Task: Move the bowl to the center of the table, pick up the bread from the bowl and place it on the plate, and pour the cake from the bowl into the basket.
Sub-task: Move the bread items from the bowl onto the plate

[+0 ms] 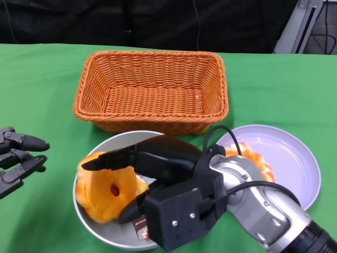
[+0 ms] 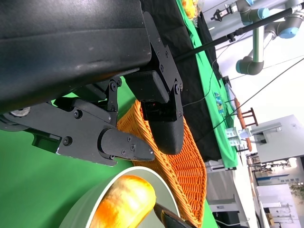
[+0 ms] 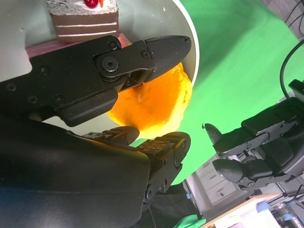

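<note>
The right hand (image 1: 158,179) reaches into the bowl (image 1: 87,221) and has its fingers (image 3: 161,50) open on either side of the bread (image 1: 105,192), one set over the top and another under its near flank, but it is not yet holding the bread, and the bread appears not yet lifted clear of the bowl. The bowl sits at the near edge of the table (image 1: 42,84), roughly midway along it, just in front of the basket (image 1: 152,89), with the plate (image 1: 289,158) touching or nearly touching it on the right; something orange already lies on the plate's left half, partly hidden by the arm. The bread looks soft and light, a puffy glazed ring with a red spot at its middle, so it should squash easily: a gentle hold across its thick sides seems wiser than pinching the thin inner rim, and its shiny crust may be a little slippery. The cake (image 3: 85,21), a small brown layered slice with white cream and a red berry, lies in the bowl beside the bread and looks fragile, best tipped out rather than gripped. The left hand (image 1: 18,158) rests at the table's left, fingers apart, holding nothing.
</note>
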